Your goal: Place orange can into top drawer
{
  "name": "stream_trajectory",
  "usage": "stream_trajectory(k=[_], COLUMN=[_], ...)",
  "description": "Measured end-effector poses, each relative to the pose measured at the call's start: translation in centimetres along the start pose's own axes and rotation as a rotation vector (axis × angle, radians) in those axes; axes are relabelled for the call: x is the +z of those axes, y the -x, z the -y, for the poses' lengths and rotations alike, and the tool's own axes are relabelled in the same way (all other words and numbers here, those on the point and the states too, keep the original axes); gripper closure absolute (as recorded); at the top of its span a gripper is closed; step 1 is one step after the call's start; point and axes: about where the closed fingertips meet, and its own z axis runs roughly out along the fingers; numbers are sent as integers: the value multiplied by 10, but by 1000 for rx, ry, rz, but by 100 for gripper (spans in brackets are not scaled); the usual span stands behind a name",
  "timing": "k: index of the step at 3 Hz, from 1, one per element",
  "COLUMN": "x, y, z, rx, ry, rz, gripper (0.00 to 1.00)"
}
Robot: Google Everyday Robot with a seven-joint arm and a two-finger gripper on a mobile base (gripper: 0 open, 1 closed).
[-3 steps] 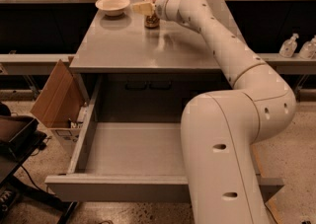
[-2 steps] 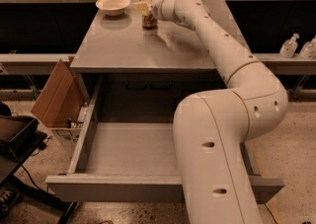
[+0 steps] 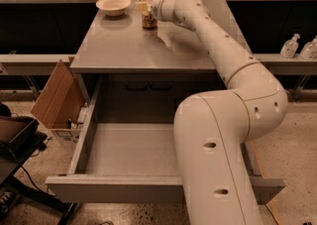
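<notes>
Can sits far back on the worktop, end effector against it — clenched or not, I cannot tell. You're at the grasp; next you lift it up above the worktop.

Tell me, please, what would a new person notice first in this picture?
The big white arm fills the right side, reaching from the front to the back of the grey cabinet top. There its hand is at the orange can, right of a cream bowl. Below, the top drawer stands pulled open.
</notes>
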Motion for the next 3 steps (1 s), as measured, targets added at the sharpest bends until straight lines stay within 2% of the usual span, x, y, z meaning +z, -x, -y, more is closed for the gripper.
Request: stream_trajectory(k=[1,2,3], x=[-5,-51,-133], y=[7,26,51], z=[-4,-1,4], rx=[23,55,48], ry=[39,107,144], rz=[34,91,171], gripper=[100,100,100])
